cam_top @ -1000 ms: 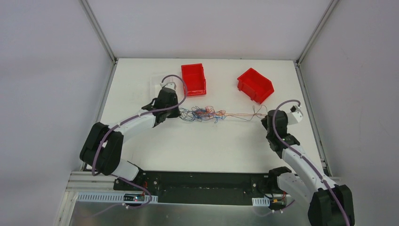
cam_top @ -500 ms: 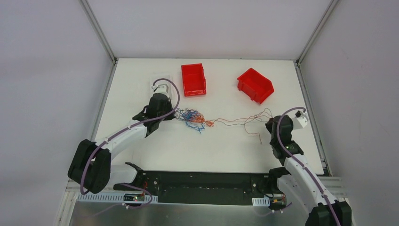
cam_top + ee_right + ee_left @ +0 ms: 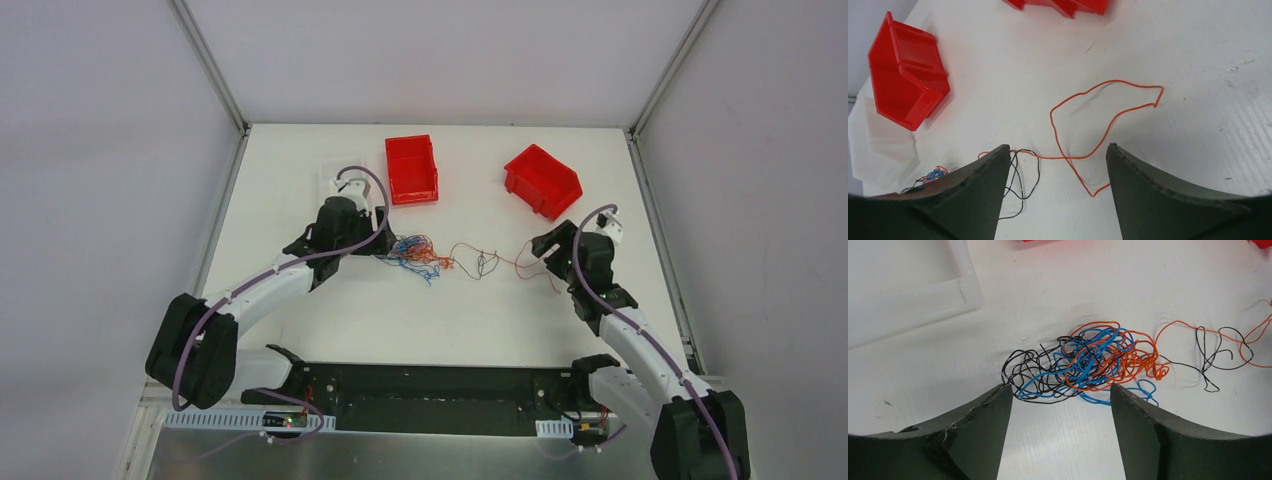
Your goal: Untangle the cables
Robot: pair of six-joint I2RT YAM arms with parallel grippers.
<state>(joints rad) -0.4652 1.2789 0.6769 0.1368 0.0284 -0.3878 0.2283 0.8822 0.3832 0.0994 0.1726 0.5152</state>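
Bright, even, diffuse light from overhead fills all three views: the white table (image 3: pixel 440 310) is nearly washed out with no hard glare, the cables (image 3: pixel 1083 365) cast only faint soft shadows, and the wrist views bend at their edges, with the near fingers (image 3: pixel 973 200) dark and slightly soft.

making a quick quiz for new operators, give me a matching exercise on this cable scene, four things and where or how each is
Things:
1. left gripper
2. right gripper
3. cable knot
4. red bins

Place or state:
a. far side of the table
b. open, loose orange loop lying ahead of it
c. blue, orange and black, mid-table
d. open, facing the tangle

Pairs: 1-d, 2-b, 3-c, 4-a
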